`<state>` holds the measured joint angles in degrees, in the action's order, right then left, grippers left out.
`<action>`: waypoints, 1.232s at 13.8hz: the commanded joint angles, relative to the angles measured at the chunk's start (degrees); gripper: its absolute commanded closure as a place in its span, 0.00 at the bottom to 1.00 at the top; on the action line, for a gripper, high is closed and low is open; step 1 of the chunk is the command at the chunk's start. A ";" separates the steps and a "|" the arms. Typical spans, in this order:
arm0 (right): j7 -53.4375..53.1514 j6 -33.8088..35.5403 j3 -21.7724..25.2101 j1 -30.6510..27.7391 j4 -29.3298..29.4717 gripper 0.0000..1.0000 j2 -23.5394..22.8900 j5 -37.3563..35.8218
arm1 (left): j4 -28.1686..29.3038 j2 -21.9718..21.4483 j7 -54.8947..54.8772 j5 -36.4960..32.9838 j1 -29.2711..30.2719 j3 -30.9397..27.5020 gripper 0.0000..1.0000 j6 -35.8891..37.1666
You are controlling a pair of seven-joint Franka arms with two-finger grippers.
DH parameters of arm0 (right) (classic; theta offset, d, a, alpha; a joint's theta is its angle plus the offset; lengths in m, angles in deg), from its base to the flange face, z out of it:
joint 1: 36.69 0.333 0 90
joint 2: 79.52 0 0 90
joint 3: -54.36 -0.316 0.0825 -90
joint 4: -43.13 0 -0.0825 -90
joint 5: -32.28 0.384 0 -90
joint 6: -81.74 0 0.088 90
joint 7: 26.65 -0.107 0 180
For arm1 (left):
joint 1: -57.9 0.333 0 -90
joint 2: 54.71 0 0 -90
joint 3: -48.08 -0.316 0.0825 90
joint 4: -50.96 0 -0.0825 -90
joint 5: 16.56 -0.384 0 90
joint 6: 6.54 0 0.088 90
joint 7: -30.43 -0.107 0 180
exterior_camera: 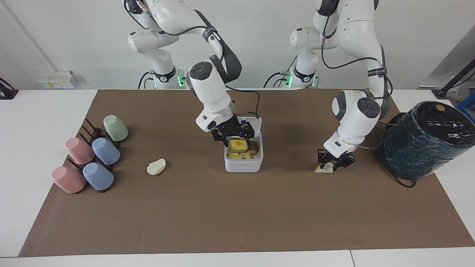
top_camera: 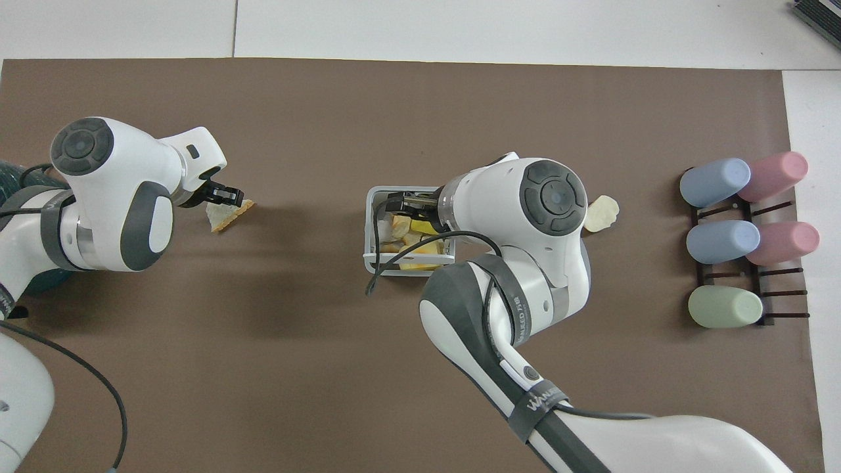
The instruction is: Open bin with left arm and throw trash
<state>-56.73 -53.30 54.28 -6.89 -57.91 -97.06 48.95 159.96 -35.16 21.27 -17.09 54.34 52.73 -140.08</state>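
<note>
**Jaws released at the bin, parted at the wedge**

Viewed from across the worktop [exterior_camera: 237,215], starting at my right arm's end: beside the cup rack [exterior_camera: 97,155], a lumpy blob [exterior_camera: 156,167] of trash lies unclaimed on the mat. Mid-mat stands the bin [exterior_camera: 243,165], its lid [exterior_camera: 253,124] tipped up on the robots' side and scraps heaped inside. My right jaws hang over it, spread and empty. Toward my left arm's end, my left jaws are parted low over the wedge [exterior_camera: 323,169]. They are not clenched, and I cannot tell whether they touch it. As I judge the risks, the flat wedge could skid away from a shallow pinch. Both arms crowding the bin could clash, and a knock could drop the lid.
</note>
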 commanded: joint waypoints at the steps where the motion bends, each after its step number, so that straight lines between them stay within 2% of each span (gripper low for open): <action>1: 0.45 3.89 0.51 -2.11 0.58 0.00 4.25 -0.05 | 2.62 -0.74 -0.60 -1.93 0.31 0.19 0.28 -1.55; 3: 0.81 5.21 0.43 -6.57 0.50 0.00 7.07 -1.89 | 3.41 -1.01 -0.69 -2.02 0.22 0.28 0.21 -1.47; 4: 2.03 7.31 0.43 -8.60 0.41 0.00 7.61 -3.55 | 4.11 -1.18 -0.60 -2.02 0.22 0.28 0.08 -1.55; 5: 4.65 9.24 0.43 -10.62 -0.29 0.00 8.05 -5.83 | 4.47 -1.27 -0.60 -2.02 0.22 0.28 0.04 -1.55; 9: 22.39 10.24 0.34 -17.92 -6.35 0.00 7.71 -17.96 | 6.49 -1.80 -0.60 -2.02 0.22 0.28 0.00 -3.13; 13: 25.51 5.94 0.34 -20.92 -6.89 0.00 2.35 -22.90 | 8.16 -2.24 -0.16 -1.93 -0.04 0.28 0.01 -4.98; 15: 25.51 4.52 0.43 -21.28 -7.50 0.00 0.85 -24.39 | 8.16 -2.24 0.10 -1.93 0.22 0.28 0.35 -4.98; 16: 25.51 4.26 0.43 -21.71 -8.03 0.00 0.76 -25.97 | 8.16 -2.24 0.10 -1.93 0.31 0.28 0.57 -5.07; 17: 25.51 3.65 0.34 -22.33 -8.81 0.00 0.84 -26.68 | 8.08 -2.15 -0.07 -1.93 0.31 0.28 0.70 -5.07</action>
<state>-32.13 -48.01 55.50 -27.42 -65.04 -96.85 24.32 165.74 -35.44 21.02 -17.88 54.35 52.98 -143.91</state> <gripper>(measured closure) 0.000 0.304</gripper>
